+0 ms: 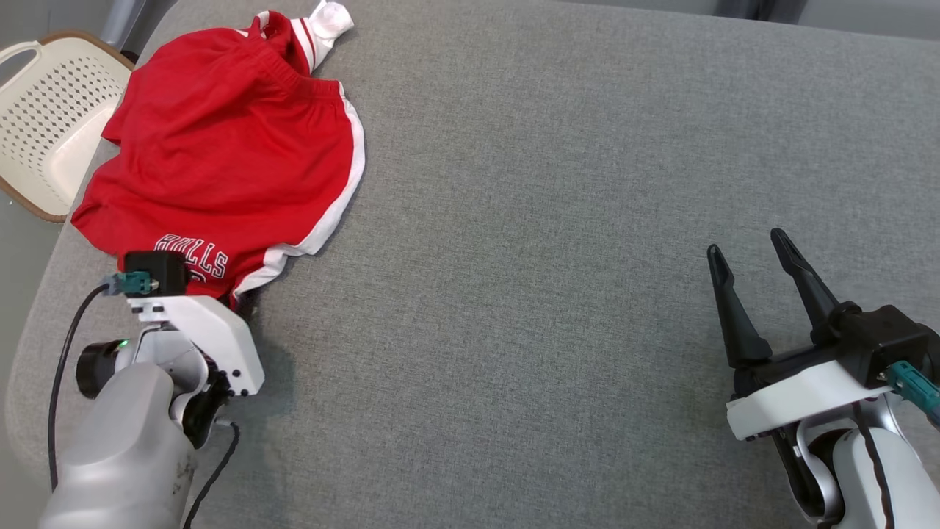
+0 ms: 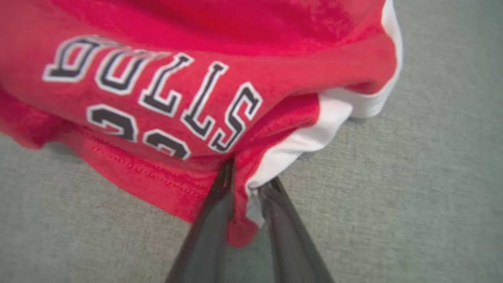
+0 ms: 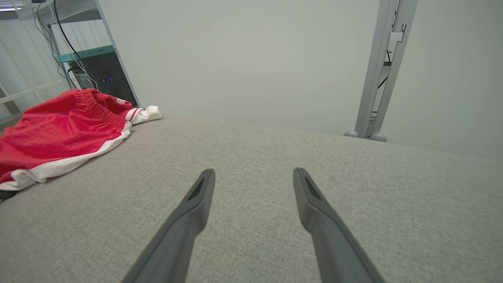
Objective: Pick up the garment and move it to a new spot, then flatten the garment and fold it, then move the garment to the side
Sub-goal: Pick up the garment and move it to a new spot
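The garment (image 1: 220, 147) is a pair of red shorts with white side stripes and black-and-white lettering, lying crumpled at the far left of the grey padded surface (image 1: 558, 220). My left gripper (image 2: 249, 177) is at its near hem. The two dark fingers stand close together, pinching a fold of red and white fabric (image 2: 235, 118). In the head view the left wrist (image 1: 194, 323) covers those fingers. My right gripper (image 1: 745, 246) hovers open over bare surface at the lower right, far from the shorts. The right wrist view has its fingers (image 3: 200, 196) spread wide, with the garment (image 3: 59, 129) off to the left.
A cream perforated basket (image 1: 44, 117) stands off the surface's far left edge. Beyond the far edge are a metal frame post (image 3: 377, 78) and a shelf with a dark box (image 3: 102, 74). The surface's middle and right are bare grey fabric.
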{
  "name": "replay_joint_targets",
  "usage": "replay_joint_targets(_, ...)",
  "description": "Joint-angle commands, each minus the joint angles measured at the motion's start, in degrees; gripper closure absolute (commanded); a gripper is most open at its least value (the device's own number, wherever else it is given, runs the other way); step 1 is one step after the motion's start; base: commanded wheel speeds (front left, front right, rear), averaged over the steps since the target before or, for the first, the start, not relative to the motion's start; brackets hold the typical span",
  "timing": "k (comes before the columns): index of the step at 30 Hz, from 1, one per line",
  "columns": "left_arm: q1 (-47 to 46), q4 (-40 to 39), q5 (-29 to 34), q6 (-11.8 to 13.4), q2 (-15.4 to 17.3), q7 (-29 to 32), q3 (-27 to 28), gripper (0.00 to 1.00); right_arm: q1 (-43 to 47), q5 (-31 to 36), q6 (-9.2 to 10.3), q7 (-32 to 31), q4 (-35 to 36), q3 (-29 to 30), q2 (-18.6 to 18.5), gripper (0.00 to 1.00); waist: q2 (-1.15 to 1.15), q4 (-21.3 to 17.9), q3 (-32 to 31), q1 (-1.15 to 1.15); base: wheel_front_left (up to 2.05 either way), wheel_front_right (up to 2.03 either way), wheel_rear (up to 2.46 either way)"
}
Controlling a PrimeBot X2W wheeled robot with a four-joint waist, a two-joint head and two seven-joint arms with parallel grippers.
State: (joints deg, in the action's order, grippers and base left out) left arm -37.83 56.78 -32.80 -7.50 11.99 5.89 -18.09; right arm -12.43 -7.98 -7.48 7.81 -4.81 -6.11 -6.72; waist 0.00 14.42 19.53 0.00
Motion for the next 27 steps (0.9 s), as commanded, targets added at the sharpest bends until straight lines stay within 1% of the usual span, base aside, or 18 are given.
replay_joint_targets(1,0.38,1.16,0.65,0.07,0.04,-0.67,-0.61,1.0,-0.7,-0.38,-0.03,0.39,-0.16,0.06,-0.32,0.0,0.0,-0.09,-0.29,0.0,0.0,0.0,0.0)
replay_joint_targets(4,-0.68,1.04,1.81,0.64,1.12,-5.54,-0.75,1.0,-0.52,-0.64,-0.03,0.73,-0.58,0.46,-0.37,0.0,0.0,-0.22,-1.38,0.0,0.0,0.0,0.0)
replay_joint_targets(10,0.26,-1.62,2.87,2.84,2.23,-14.9,0.03,1.0,1.05,-0.82,-0.03,1.56,-1.6,0.75,0.27,0.0,0.0,-0.49,-5.36,0.0,0.0,0.0,0.0)
replay_joint_targets(15,3.74,-6.93,3.51,4.32,4.01,-18.3,0.34,1.0,2.34,-1.0,-0.03,2.25,-2.53,0.64,0.98,0.0,0.0,-1.02,-9.51,0.0,0.0,0.0,0.0)
replay_joint_targets(20,9.69,-17.28,4.66,7.34,6.67,-19.09,0.36,1.0,3.93,-1.51,-0.03,2.78,-2.91,0.84,1.71,0.0,0.0,-2.05,-13.39,0.0,0.0,0.0,0.0)
replay_joint_targets(24,15.43,-28.81,5.14,10.21,9.26,-17.48,1.02,1.0,5.57,-1.52,-0.03,2.92,-3.05,0.97,2.16,0.0,0.0,-3.23,-16.01,0.0,0.0,0.0,0.0)
replay_joint_targets(27,19.83,-38.84,5.68,12.92,11.39,-15.26,1.51,1.0,6.59,-1.81,-0.03,3.28,-2.97,0.84,2.43,0.0,0.0,-4.63,-17.56,0.0,0.0,0.0,0.0)
